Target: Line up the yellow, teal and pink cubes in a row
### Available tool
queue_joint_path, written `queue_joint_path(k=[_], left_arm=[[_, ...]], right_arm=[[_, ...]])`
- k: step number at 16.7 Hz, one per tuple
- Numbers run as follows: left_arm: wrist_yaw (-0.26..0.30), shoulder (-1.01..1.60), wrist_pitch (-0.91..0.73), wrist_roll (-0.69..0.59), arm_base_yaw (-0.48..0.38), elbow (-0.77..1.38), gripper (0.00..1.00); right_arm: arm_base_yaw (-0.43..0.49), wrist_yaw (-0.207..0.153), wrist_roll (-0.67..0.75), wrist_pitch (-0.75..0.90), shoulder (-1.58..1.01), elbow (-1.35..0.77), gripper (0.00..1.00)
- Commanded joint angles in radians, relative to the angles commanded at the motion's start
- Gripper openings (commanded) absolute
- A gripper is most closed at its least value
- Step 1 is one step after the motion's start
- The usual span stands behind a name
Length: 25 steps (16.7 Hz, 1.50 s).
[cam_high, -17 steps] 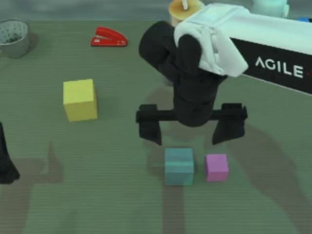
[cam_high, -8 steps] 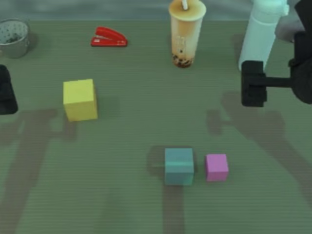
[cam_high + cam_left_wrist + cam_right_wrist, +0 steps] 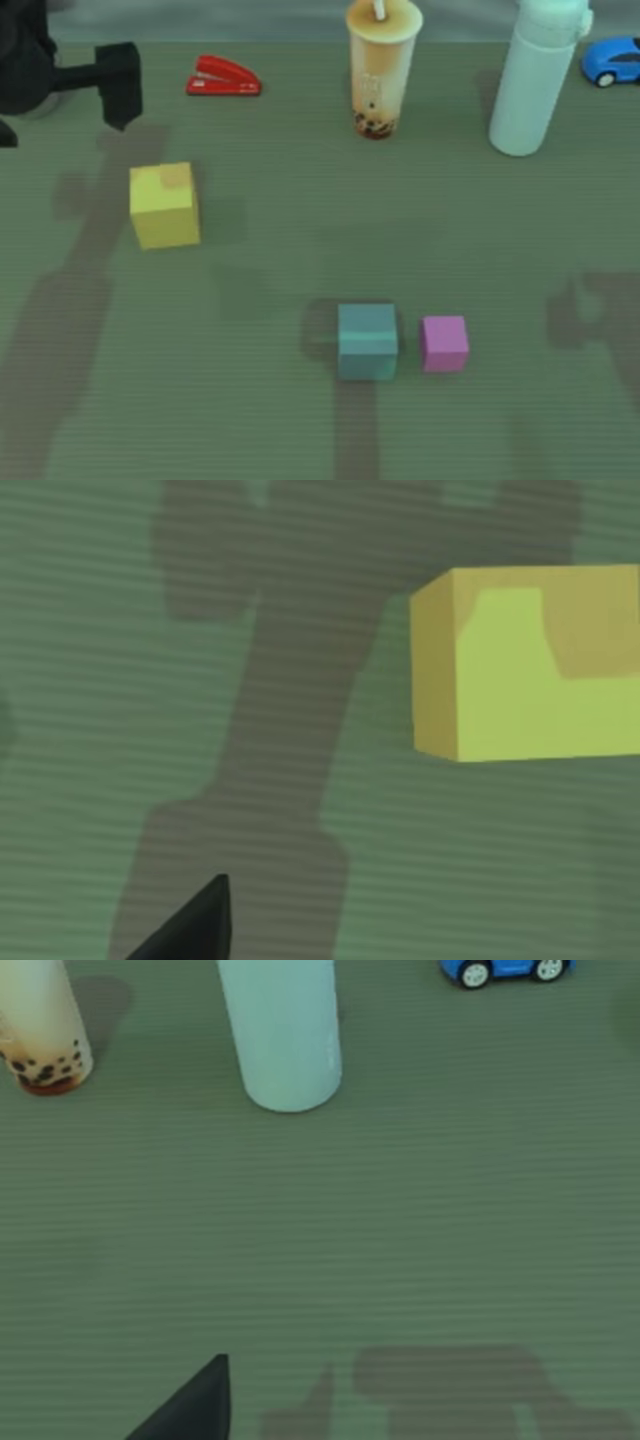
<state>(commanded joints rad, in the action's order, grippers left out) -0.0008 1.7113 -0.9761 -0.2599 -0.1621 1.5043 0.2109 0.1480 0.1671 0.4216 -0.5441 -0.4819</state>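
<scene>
The yellow cube [image 3: 163,205] sits alone on the left of the table and shows at the upper right of the left wrist view [image 3: 530,670]. The teal cube [image 3: 367,342] and the pink cube [image 3: 444,343] stand side by side near the front middle, a narrow gap between them. My left gripper [image 3: 30,95] hovers open at the far left corner, behind the yellow cube and apart from it; one fingertip [image 3: 195,925] shows in its wrist view. My right gripper is outside the top view; its wrist view shows one fingertip [image 3: 195,1405] over bare table, holding nothing.
Along the back stand a red stapler [image 3: 222,77], a bubble tea cup [image 3: 382,70], a tall white bottle [image 3: 535,80] and a blue toy car [image 3: 612,60]. The right wrist view shows the bottle [image 3: 285,1030] and car [image 3: 505,968].
The right arm has pulled away from over the teal and pink cubes, to the right and out of the top view. The left gripper moved from the left edge up to the far left corner.
</scene>
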Motion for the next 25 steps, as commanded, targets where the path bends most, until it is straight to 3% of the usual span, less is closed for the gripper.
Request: queue_joint_path(k=[6, 11, 19, 25], left_arm=[[0.004, 0.467, -0.27, -0.075, -0.049, 0.44, 1.0], [0.005, 0.647, -0.367, -0.106, -0.068, 0.63, 1.0], [0.006, 0.657, -0.352, -0.104, -0.065, 0.62, 1.0], [0.006, 0.701, -0.118, -0.104, -0.067, 0.44, 1.0]], right_arm=[[-0.145, -0.088, -0.13, -0.281, 0.381, 0.356, 1.0], [-0.199, -0.145, -0.166, -0.415, 0.536, 0.477, 1.0], [-0.201, -0.148, -0.167, -0.422, 0.544, 0.482, 1.0], [-0.201, -0.148, -0.167, -0.422, 0.544, 0.482, 1.0]])
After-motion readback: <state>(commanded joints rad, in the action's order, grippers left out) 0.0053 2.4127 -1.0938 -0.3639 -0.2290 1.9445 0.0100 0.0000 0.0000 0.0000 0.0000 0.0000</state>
